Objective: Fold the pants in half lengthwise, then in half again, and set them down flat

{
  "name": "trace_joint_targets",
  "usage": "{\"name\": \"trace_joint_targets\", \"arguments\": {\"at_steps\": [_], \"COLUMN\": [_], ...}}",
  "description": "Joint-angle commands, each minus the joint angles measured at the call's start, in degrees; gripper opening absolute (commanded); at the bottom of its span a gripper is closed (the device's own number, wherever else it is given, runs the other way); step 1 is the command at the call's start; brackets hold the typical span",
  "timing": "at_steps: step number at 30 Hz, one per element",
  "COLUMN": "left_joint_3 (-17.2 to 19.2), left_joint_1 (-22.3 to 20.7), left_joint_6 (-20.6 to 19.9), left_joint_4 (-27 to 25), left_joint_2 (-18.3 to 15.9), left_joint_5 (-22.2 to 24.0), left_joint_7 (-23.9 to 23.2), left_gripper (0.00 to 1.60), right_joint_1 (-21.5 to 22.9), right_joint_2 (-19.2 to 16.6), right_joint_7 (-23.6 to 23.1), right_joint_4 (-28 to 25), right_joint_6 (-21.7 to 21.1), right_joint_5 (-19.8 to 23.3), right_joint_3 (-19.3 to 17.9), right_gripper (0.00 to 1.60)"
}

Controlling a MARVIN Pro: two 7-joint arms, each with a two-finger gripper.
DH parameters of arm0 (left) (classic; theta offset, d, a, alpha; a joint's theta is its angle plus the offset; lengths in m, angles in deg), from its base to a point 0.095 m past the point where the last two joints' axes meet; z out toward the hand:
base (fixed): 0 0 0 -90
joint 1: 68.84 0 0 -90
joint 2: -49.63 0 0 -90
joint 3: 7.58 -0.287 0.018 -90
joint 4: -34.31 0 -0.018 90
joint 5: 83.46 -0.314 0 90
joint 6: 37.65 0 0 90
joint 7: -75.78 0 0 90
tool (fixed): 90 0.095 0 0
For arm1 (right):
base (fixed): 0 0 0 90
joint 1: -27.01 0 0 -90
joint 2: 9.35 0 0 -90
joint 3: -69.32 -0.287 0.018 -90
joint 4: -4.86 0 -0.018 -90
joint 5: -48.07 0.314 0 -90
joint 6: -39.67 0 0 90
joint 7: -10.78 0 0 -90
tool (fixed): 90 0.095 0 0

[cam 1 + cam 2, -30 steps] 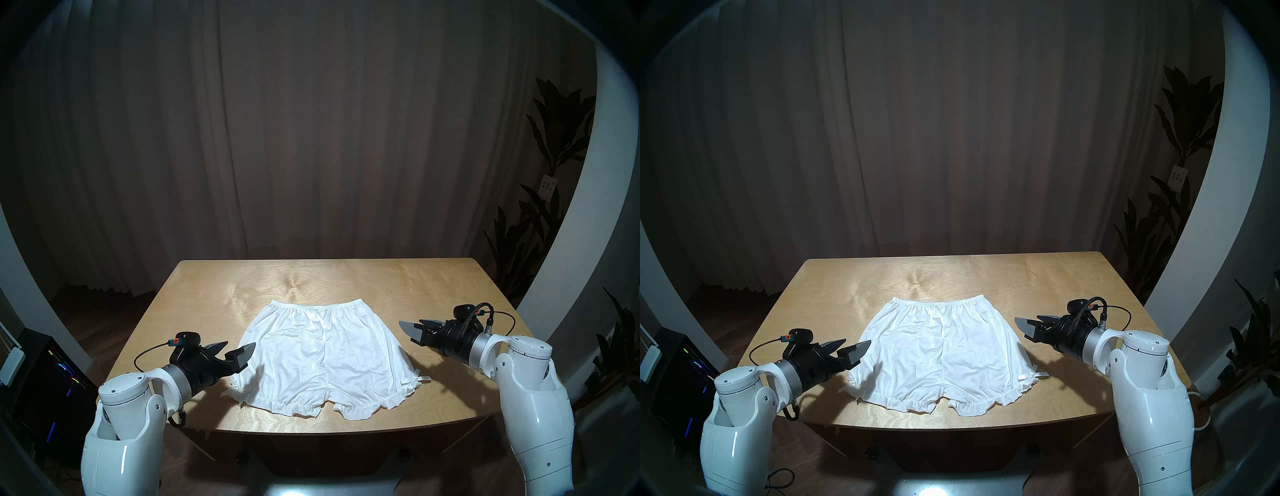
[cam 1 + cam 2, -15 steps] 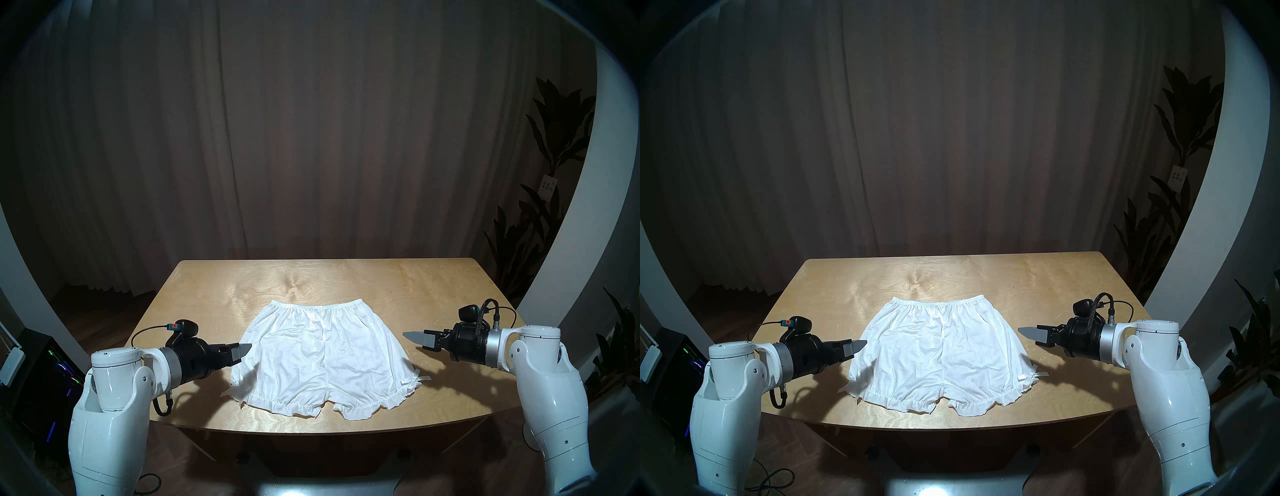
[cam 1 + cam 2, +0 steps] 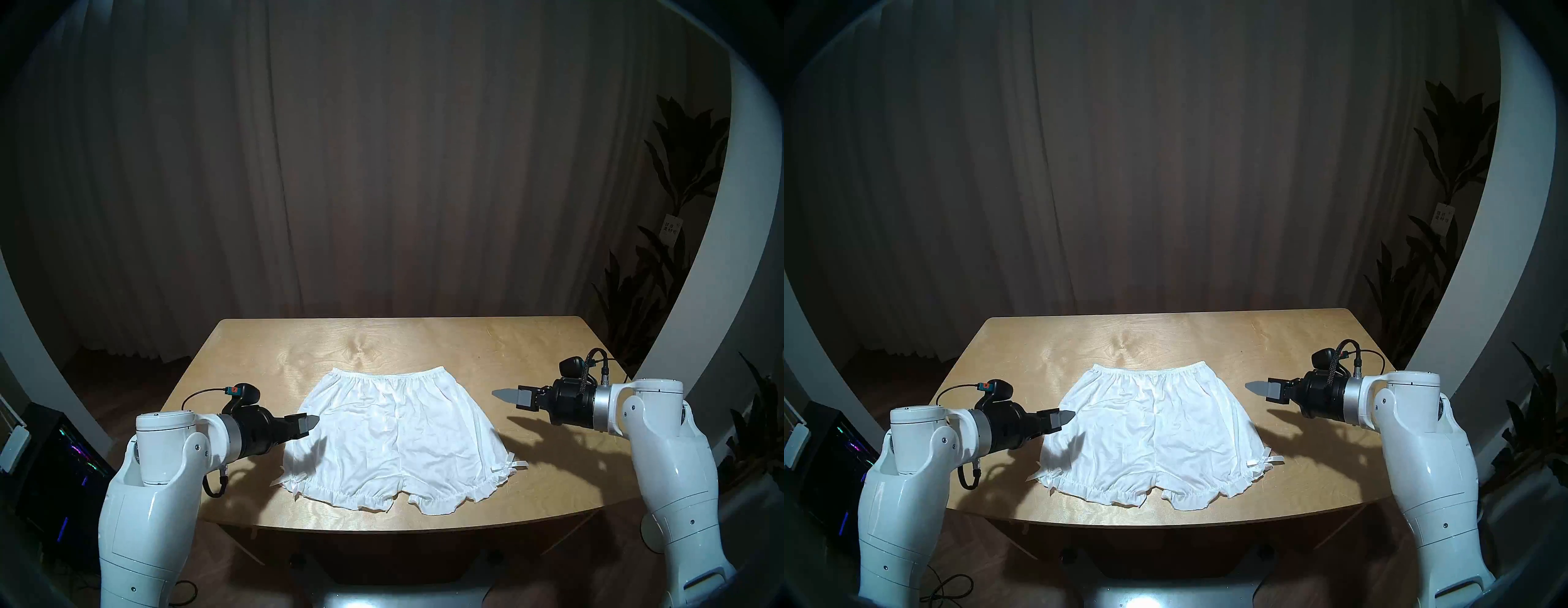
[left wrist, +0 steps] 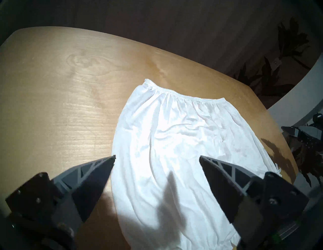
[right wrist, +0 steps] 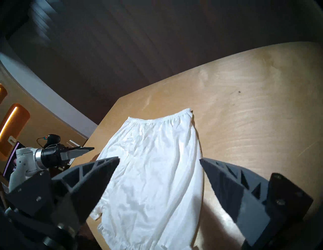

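Observation:
The pants (image 3: 394,437) (image 3: 1151,433) are short white shorts spread flat and unfolded on the wooden table (image 3: 263,365), elastic waistband at the far side, ruffled hems with ribbon ties toward me. My left gripper (image 3: 312,422) (image 3: 1067,417) hovers at their left edge, open and empty; the left wrist view shows the pants (image 4: 174,153) between its spread fingers (image 4: 97,172). My right gripper (image 3: 505,394) (image 3: 1257,387) hangs above the table right of the pants, open and empty, with the pants (image 5: 153,174) showing between its fingers (image 5: 227,179).
Bare wood surrounds the pants on all sides of the table (image 3: 1293,339). Dark curtains hang behind it. Potted plants (image 3: 662,271) stand at the right. A computer tower (image 3: 55,463) with coloured lights sits on the floor at the left.
Both wrists have rolled so the fingers now line up edge-on in the head views. The left gripper moved forward along the pants' left edge; the right gripper rose and drew slightly away.

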Motion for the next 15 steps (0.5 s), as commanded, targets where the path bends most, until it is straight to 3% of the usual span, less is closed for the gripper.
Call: {"name": "trace_joint_targets", "arguments": {"at_steps": [1,8,15], "left_joint_3": [1.8,1.5,-2.0], "left_joint_1": [-2.5,-1.8,-1.4], "left_joint_6": [0.2,0.2,0.2], "left_joint_4": [-0.5,-0.6,-1.2], "left_joint_2": [0.4,-0.8,-6.7], "left_joint_5": [2.2,6.3,11.8], "left_joint_7": [3.0,4.9,1.4], "left_gripper": [1.6,1.6,1.6], "right_joint_1": [1.4,0.4,0.6], "right_joint_2": [2.1,3.5,2.9], "right_joint_7": [4.9,7.1,5.5], "right_joint_4": [-4.6,-5.9,-5.5], "right_joint_6": [2.7,2.6,1.6], "right_joint_5": [-3.1,-4.0,-3.1], "right_joint_3": [0.8,1.5,2.1], "right_gripper": [1.6,1.6,1.6]}}
